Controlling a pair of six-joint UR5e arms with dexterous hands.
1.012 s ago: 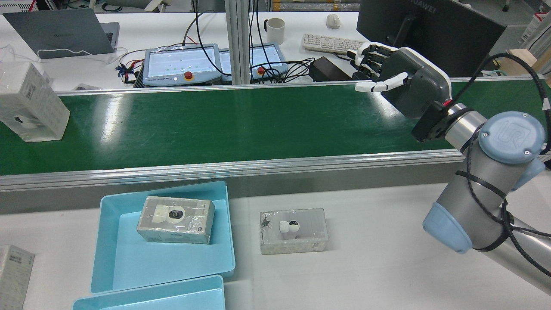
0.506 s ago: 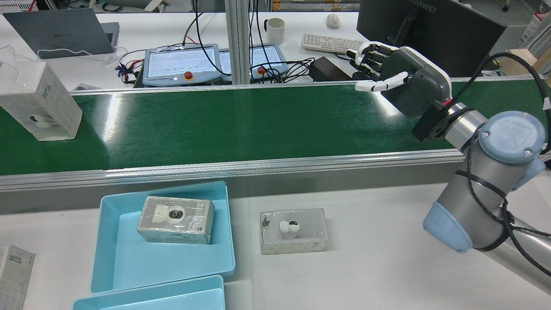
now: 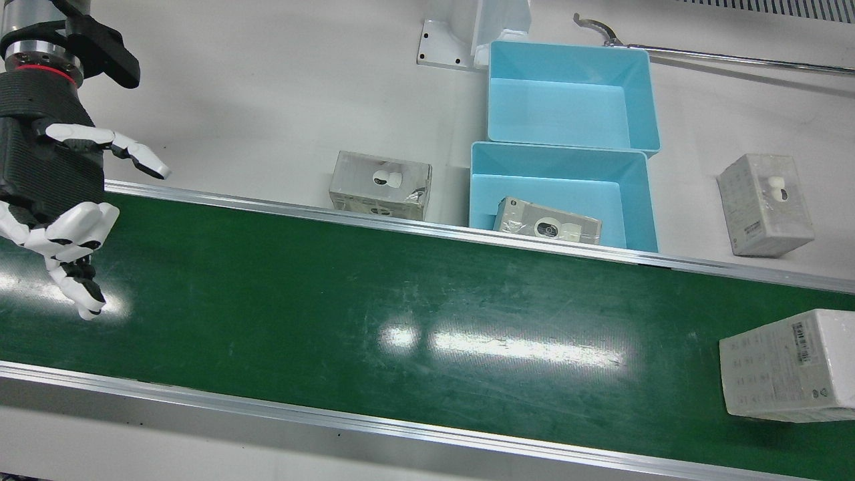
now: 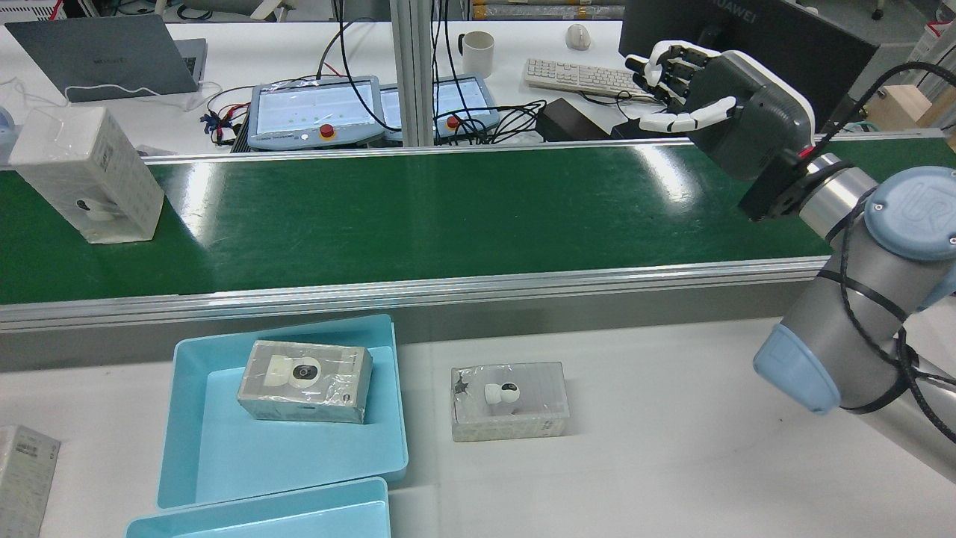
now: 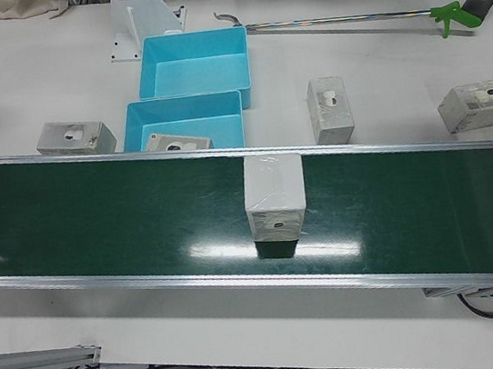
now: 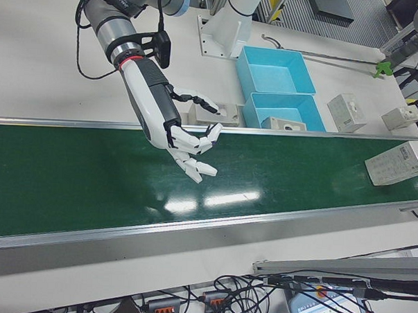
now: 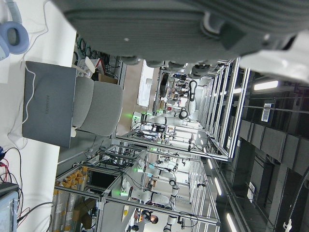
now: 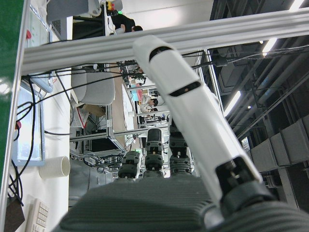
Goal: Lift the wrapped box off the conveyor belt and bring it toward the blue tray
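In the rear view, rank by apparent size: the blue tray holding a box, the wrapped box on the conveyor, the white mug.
1. blue tray
2. wrapped box
3. white mug; it stands farthest from the camera, so it may look smaller than it is.

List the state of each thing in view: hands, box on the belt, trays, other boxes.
Right hand: open, holding nothing, raised over the belt.
Left hand: open, holding nothing.
Box on the belt: upright, untouched, far from the right hand.
Near tray: holds one box lying flat.
Second tray: holds nothing.
Box beside the tray: flat on the table.
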